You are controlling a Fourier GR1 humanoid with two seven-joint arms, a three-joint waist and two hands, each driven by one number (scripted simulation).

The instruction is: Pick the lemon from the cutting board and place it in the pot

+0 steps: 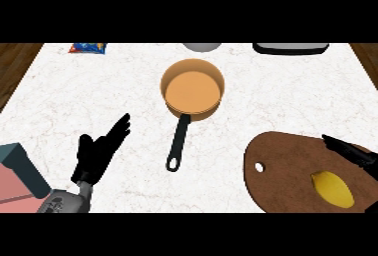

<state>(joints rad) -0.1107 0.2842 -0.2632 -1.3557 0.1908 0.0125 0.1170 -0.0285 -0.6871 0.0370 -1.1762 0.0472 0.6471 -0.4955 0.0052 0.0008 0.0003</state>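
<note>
Fingers [111,137] of our left hand [94,157] stand straight and relaxed, resting low at the left of the counter [74,100]. At centre sits the pot [193,90], holding nothing. On the board [284,165] at the right lies the lemon [334,189], untouched; our right hand [354,156] hovers just beside it, fingers straight. We judge the reach under way; next we must close round the lemon.
</note>
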